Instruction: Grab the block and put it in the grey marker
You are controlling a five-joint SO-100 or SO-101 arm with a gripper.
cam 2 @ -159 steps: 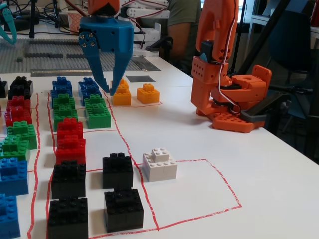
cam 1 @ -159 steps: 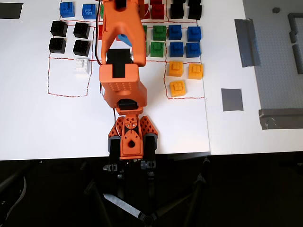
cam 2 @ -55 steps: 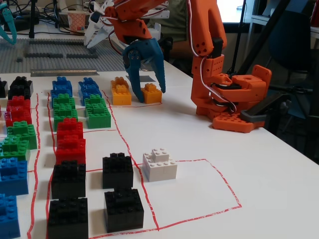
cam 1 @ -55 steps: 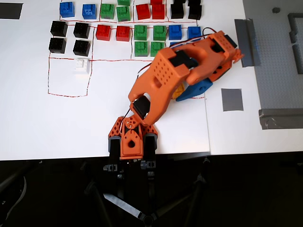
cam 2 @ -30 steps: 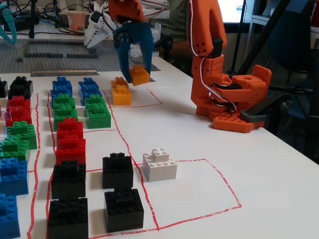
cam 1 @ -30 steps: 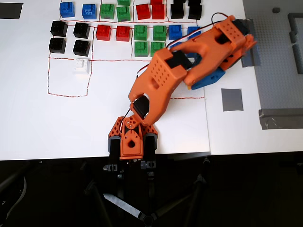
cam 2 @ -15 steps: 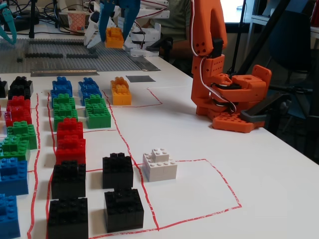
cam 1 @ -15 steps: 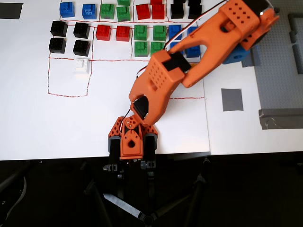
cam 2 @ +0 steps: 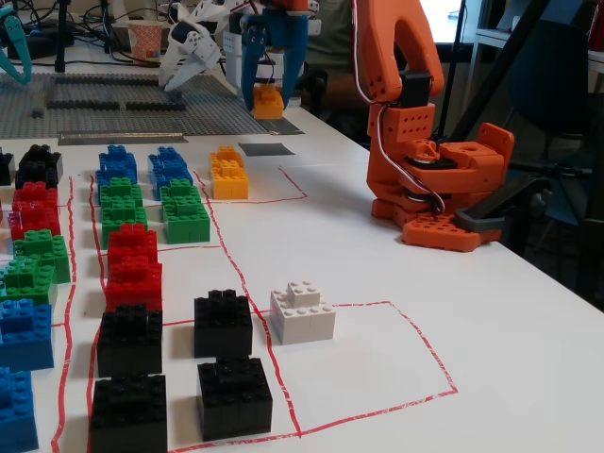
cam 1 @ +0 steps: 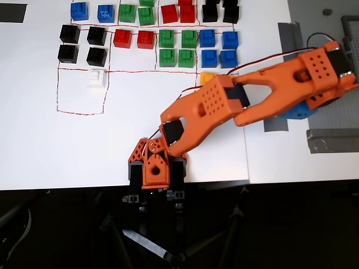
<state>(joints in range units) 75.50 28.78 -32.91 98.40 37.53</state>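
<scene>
While the arm (cam 1: 224, 106) stretches from right of centre toward the lower middle of the overhead view, the gripper (cam 2: 268, 94) sits at upper centre of the fixed view, fingers closed around the block (cam 2: 269, 101), lifted clear of the table. Rows of coloured blocks fill the upper left of the overhead view: black (cam 1: 69, 33), blue (cam 1: 79, 10), a white one (cam 1: 96, 77) inside a red outline, red (cam 1: 122, 38), green (cam 1: 167, 38). Further right in the fixed view, yellow blocks (cam 2: 229, 174) stand by the grey marker (cam 2: 265, 148), which lies flat below the held block. Orange base (cam 2: 439, 179) sits at right.
</scene>
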